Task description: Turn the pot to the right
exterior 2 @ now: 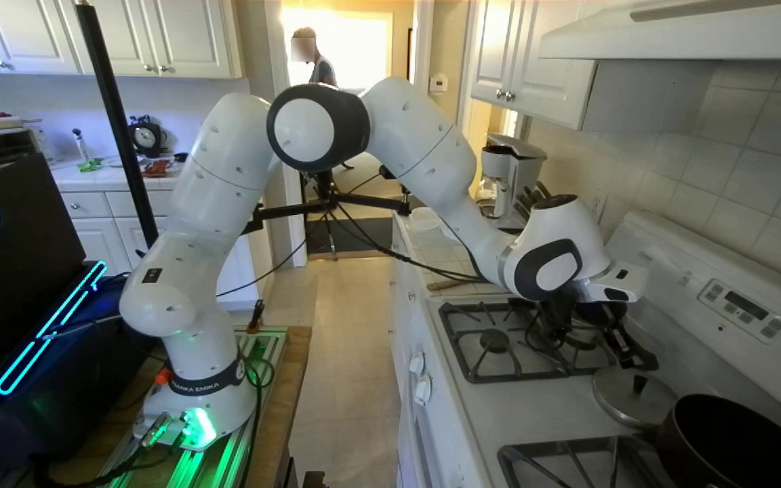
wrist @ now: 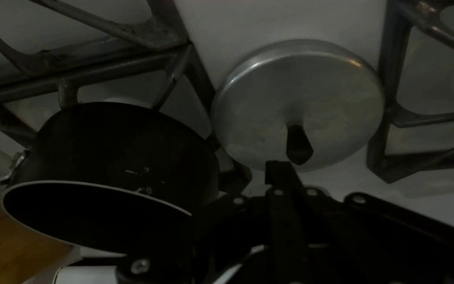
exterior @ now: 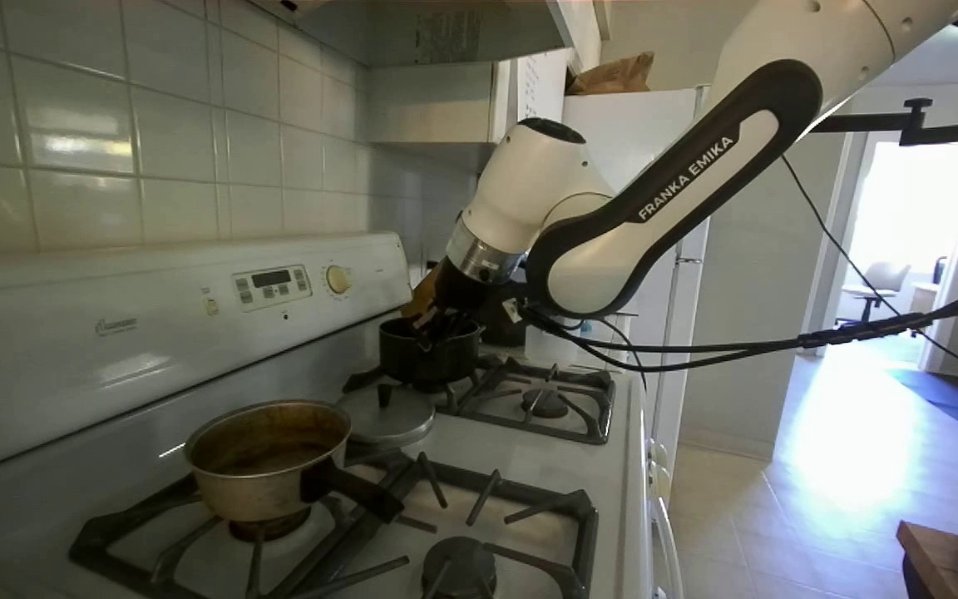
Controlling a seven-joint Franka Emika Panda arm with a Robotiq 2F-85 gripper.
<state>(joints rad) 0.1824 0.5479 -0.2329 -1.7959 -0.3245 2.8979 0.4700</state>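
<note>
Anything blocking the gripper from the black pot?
Nothing visible. In the wrist view the gripper shows close by the black pot, with no object between; too dark to tell contact. The metal lid lies beside the pot, not between them.

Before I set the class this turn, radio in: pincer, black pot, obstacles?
Pincer looks shut, low by the black pot; contact unclear. Pot upright on the stove. Silver lid lying close by, might get in the way.

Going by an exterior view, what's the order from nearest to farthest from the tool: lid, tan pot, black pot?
1. Black pot: near picture centre.
2. Lid: between the pots.
3. Tan pot: lower left.
</note>
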